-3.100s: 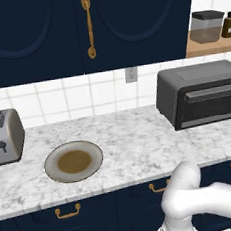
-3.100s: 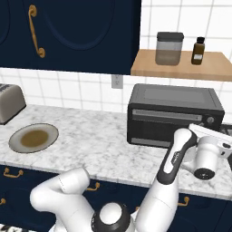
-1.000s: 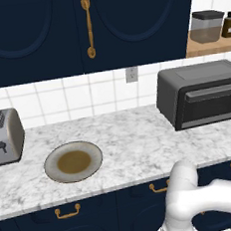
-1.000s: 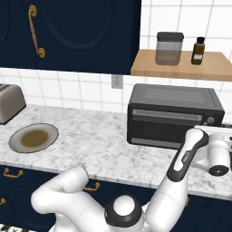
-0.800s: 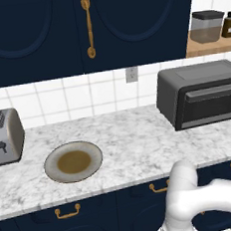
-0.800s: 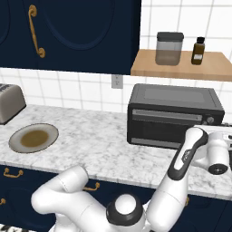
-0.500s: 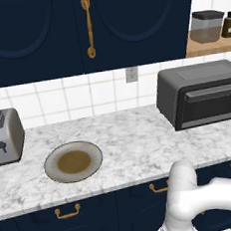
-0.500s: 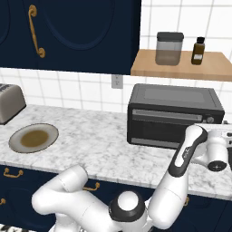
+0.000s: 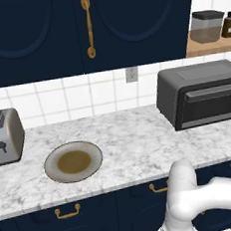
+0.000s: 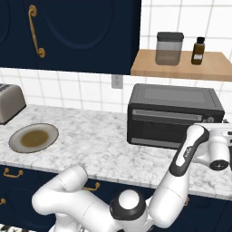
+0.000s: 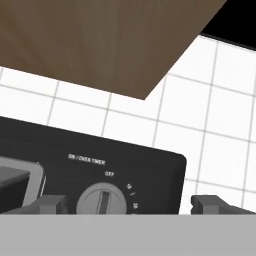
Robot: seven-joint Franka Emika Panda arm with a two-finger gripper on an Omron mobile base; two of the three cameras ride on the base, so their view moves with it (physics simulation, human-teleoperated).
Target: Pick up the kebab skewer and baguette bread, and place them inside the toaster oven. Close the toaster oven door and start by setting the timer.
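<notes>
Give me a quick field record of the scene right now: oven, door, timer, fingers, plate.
oven: on the counter, at its right end
door: shut
timer dial: pointer near OFF
gripper: facing the dial
fingers: apart, either side of the dial, not touching it
plate: no food on it, left of the oven
toaster: far left
shelf: jar and bottle above the oven

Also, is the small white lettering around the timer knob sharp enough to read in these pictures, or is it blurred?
Hand view: the white lettering above the round grey timer knob is soft but partly readable, "OFF" included. Right base view: the dark grey boxy toaster oven shows its knob as a tiny dot, no lettering. Left base view: nothing legible.
</notes>
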